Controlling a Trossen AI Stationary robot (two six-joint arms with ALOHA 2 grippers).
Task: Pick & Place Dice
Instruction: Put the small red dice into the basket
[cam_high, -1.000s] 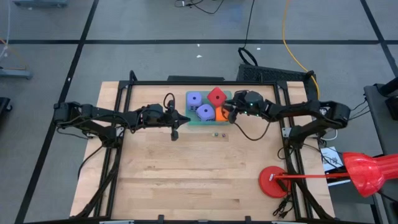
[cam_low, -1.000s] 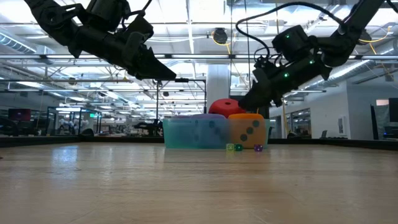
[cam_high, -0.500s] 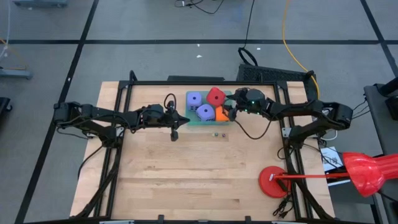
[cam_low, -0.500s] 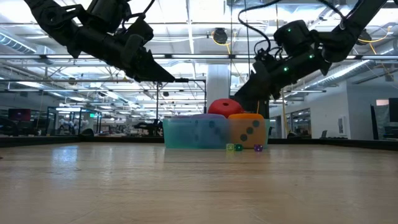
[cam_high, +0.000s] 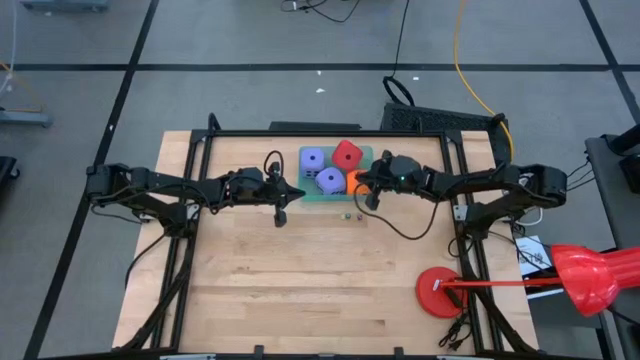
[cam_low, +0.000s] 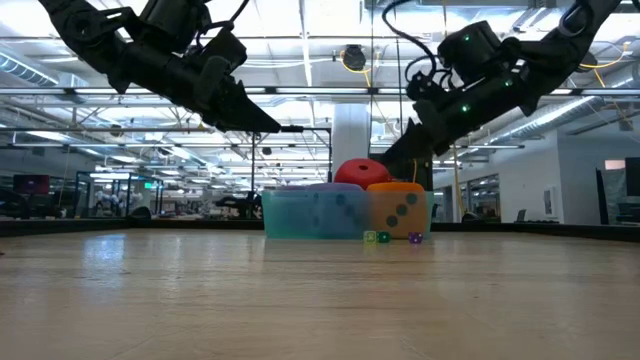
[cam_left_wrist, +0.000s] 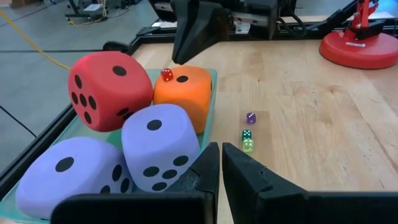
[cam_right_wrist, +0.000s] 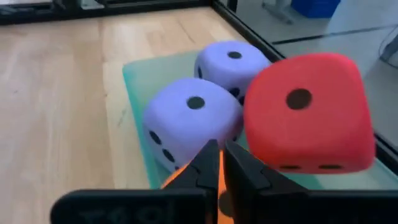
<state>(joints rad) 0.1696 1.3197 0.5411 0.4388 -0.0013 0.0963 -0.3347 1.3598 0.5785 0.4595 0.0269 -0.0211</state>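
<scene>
Four foam dice fill a pale green tray (cam_high: 318, 196): two purple ones (cam_high: 313, 158) (cam_high: 328, 179), a red one (cam_high: 347, 155) and an orange one (cam_high: 355, 184). The red die (cam_left_wrist: 109, 84) sits higher, propped on its neighbours. A tiny red die (cam_left_wrist: 166, 74) lies on the orange die (cam_left_wrist: 183, 93). My right gripper (cam_high: 368, 187) is shut, its tips just above the orange die's top. My left gripper (cam_high: 291, 192) is shut and hangs in the air beside the tray's left side, near the closer purple die (cam_left_wrist: 158, 143). My right gripper (cam_right_wrist: 219, 152) comes in slanting down from the table's right, with its shut tips (cam_left_wrist: 180, 57) close over the top of the orange die (cam_left_wrist: 186, 78) beside the tiny red die. I cannot tell whether they touch either one.
Three tiny dice lie on the wood just near of the tray: a purple (cam_left_wrist: 250, 117), a green (cam_left_wrist: 247, 134) and a yellow-green one (cam_left_wrist: 248, 145). A red round-based stand (cam_high: 440, 290) is at the near right corner. The broad near half of the table (cam_high: 300, 290) is bare wood.
My right arm's wrist has swung a little toward the table's near edge and risen slightly, while its fingertips have stayed over the orange die. The big red die has turned and shifted slightly; the left arm has kept still.
</scene>
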